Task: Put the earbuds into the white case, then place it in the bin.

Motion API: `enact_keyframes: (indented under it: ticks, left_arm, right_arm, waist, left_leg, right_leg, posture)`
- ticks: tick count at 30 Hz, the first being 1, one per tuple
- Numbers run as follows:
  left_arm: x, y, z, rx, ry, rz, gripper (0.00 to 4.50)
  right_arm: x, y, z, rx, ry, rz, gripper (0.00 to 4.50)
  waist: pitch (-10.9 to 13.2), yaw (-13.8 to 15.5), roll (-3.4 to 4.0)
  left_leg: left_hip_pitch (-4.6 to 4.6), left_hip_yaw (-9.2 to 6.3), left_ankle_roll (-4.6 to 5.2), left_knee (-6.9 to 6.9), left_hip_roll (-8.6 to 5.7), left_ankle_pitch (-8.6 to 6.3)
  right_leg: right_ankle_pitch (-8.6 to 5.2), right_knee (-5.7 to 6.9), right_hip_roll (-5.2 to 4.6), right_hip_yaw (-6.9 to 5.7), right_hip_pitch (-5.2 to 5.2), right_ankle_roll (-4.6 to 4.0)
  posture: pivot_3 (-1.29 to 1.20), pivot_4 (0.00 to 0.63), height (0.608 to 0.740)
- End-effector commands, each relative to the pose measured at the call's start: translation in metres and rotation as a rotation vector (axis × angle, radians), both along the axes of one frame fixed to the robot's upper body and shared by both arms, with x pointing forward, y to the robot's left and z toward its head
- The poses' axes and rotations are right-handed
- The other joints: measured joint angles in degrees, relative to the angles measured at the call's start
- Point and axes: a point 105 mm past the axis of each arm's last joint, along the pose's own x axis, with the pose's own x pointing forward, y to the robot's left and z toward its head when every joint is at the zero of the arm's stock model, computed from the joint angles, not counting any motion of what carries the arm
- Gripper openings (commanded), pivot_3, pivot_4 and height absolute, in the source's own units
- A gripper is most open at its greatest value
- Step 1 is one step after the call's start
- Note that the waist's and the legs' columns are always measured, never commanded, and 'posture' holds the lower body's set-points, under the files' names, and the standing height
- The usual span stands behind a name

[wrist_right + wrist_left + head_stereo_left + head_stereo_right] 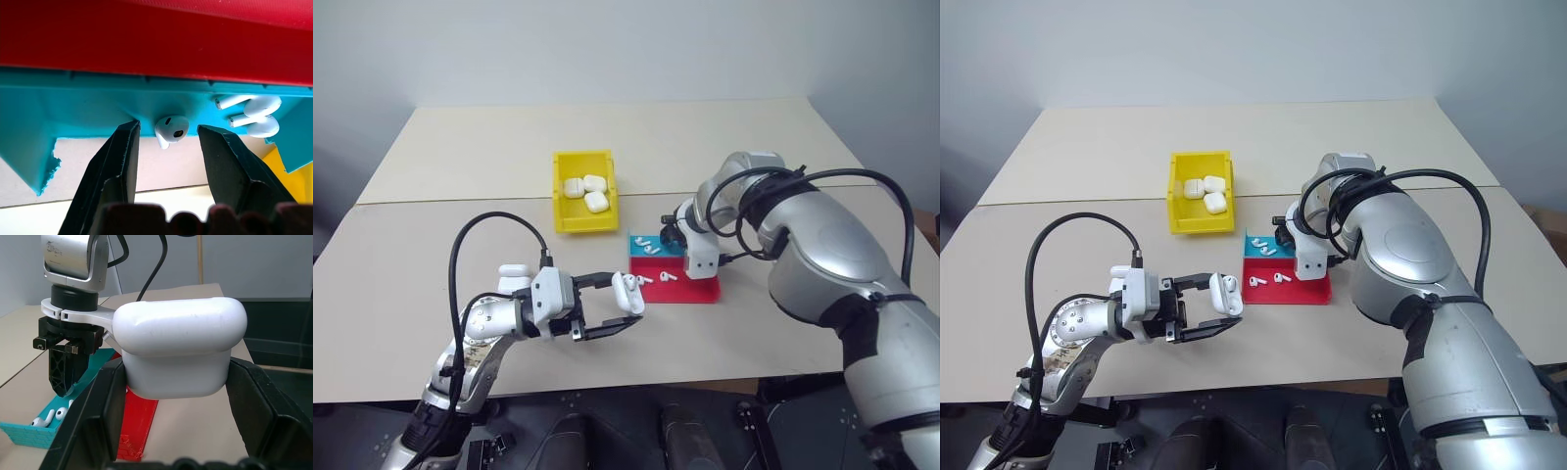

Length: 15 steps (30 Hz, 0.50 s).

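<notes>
One tiny glossy white earbud (171, 129) sits between the right end effector's (168, 147) parted fingers; it may squirt away on closing; left end effector (625, 305) clamps the small rounded white case (628, 293).

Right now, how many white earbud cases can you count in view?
4 white cases: three in the yellow bin, one held in the left gripper. A white shape behind that gripper may be a fifth.

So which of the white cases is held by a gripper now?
The white case in the left gripper, lid open; three others lie in the yellow bin.
</notes>
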Motion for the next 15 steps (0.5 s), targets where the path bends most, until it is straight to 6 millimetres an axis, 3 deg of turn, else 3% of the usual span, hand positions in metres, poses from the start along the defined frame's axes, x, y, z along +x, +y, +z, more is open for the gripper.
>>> enact_keyframes:
  ticks: [1, 12, 15]
  left_arm:
    - [-0.0038, -0.0011, 0.0094, -0.01, -0.047, -0.01, 2.76]
    - [-0.0032, -0.0009, 0.009, -0.01, -0.045, -0.007, 2.76]
    - [-0.003, -0.0009, 0.0091, -0.011, -0.046, -0.007, 2.76]
  right_arm:
    - [0.0001, -0.0001, 0.0055, -0.007, -0.005, 0.006, 2.39]
    - [-0.0003, -0.0014, 0.0039, -0.013, -0.001, 0.007, 2.39]
    - [0.0001, 0.0, 0.0041, 0.003, -0.003, 0.003, 1.9]
  waist:
    - [0.0, 0.0, 0.0]
    - [0.0, 0.0, 0.0]
    - [0.0, 0.0, 0.0]
  left_leg:
    - [0.0, 0.0, 0.0, 0.0, 0.0, 0.0]
    - [0.01, 0.0, 0.0, 0.0, 0.0, 0.0]
    - [0.01, 0.0, 0.0, 0.0, 0.0, 0.0]
  right_leg:
    - [0.0, 0.0, 0.0, 0.0, 0.0, 0.0]
    - [0.0, 0.0, 0.0, 0.0, 0.0, 0.0]
    - [0.0, 0.01, 0.0, 0.0, 0.0, 0.0]
  posture:
    - [0.0, 0.15, 0.74]
    - [0.0, 0.15, 0.74]
    - [0.0, 0.15, 0.74]
